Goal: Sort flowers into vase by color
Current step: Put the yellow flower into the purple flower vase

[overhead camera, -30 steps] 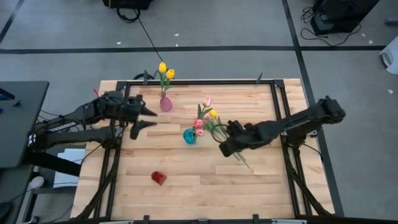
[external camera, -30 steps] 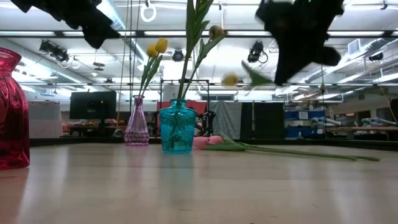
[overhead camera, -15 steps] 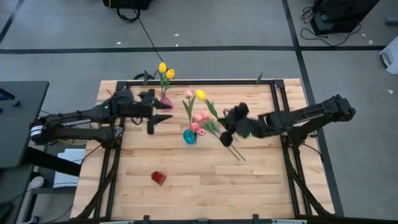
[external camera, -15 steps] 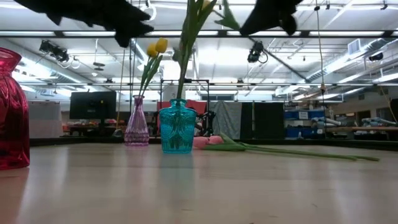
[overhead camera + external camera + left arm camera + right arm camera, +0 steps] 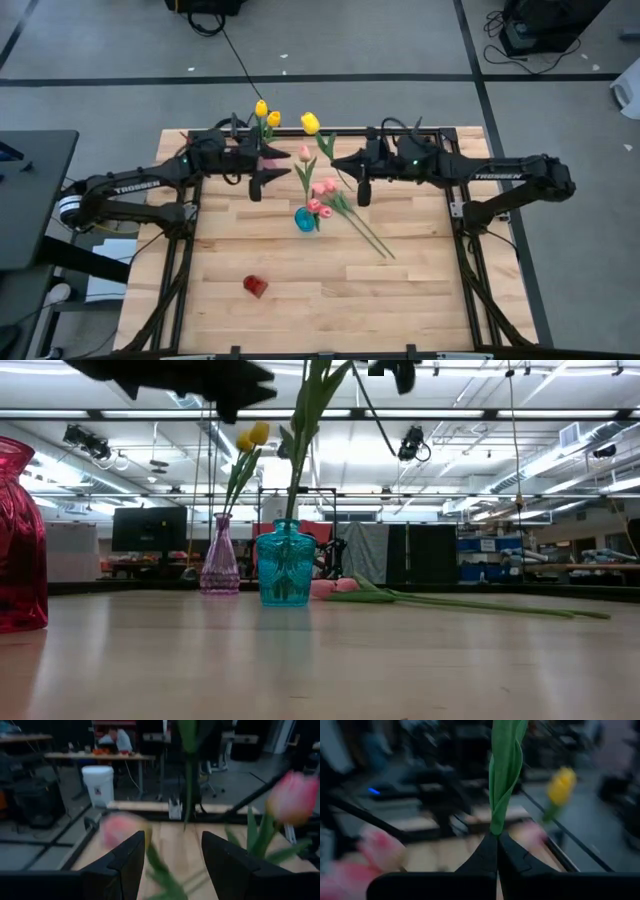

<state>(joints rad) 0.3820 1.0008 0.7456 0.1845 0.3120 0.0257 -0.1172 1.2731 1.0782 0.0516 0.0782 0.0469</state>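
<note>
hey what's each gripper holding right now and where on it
The right gripper is shut on a yellow tulip, pinching its green stem. The left gripper is open and holds nothing.

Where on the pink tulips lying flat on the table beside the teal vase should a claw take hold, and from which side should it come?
Probably on the bare green stems, away from the pink heads crowded against the teal vase. The stems lie flat and run diagonally across the wood with open table around them, so come straight down from above, fingers set across a stem.

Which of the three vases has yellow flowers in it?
The pale purple vase, at the table's far edge. The teal vase in the middle holds a pink flower; the red vase holds none.
</note>
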